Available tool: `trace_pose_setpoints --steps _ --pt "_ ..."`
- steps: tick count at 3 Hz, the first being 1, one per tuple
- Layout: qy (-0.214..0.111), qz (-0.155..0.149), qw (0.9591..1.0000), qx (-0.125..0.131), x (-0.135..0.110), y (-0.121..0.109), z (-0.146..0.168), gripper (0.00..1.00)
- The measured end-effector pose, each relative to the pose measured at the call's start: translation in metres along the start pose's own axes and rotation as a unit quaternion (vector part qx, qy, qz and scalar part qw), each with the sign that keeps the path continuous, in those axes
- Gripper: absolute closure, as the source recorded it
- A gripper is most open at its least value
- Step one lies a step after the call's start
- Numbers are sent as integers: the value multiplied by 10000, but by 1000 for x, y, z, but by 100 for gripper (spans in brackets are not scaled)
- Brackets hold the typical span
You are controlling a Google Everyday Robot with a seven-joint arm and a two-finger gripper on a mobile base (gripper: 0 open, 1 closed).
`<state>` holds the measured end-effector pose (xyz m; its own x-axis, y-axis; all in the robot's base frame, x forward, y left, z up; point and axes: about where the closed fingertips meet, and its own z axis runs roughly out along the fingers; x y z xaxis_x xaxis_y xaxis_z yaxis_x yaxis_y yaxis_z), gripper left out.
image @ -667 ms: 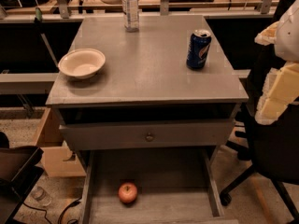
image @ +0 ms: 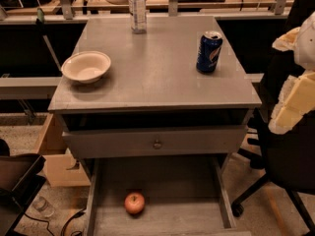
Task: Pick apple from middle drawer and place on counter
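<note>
The apple (image: 134, 203) is small, red with yellow-orange patches, and lies on the plank floor of the open middle drawer (image: 197, 181), left of centre near the front. The grey counter (image: 157, 68) is the cabinet top above it. My gripper (image: 294, 102) shows as cream-coloured parts at the right edge of the view, level with the counter's front right corner. It is well above and to the right of the apple and touches nothing.
On the counter stand a cream bowl (image: 86, 66) at the left, a blue soda can (image: 209, 51) at the right and a clear water bottle (image: 138, 9) at the back. A closed drawer front with a round knob (image: 157, 144) sits above the open drawer. A black office chair (image: 285, 171) is at the right, a cardboard box (image: 51, 156) at the left.
</note>
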<state>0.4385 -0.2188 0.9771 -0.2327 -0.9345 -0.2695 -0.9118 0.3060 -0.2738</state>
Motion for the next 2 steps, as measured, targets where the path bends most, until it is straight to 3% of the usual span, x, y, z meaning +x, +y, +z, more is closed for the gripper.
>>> trace_pose_setpoints --steps 1,2 --pt "-479 125 9988 -8 7 17 24 0" --pt "-1081 180 9940 -52 19 53 66 0"
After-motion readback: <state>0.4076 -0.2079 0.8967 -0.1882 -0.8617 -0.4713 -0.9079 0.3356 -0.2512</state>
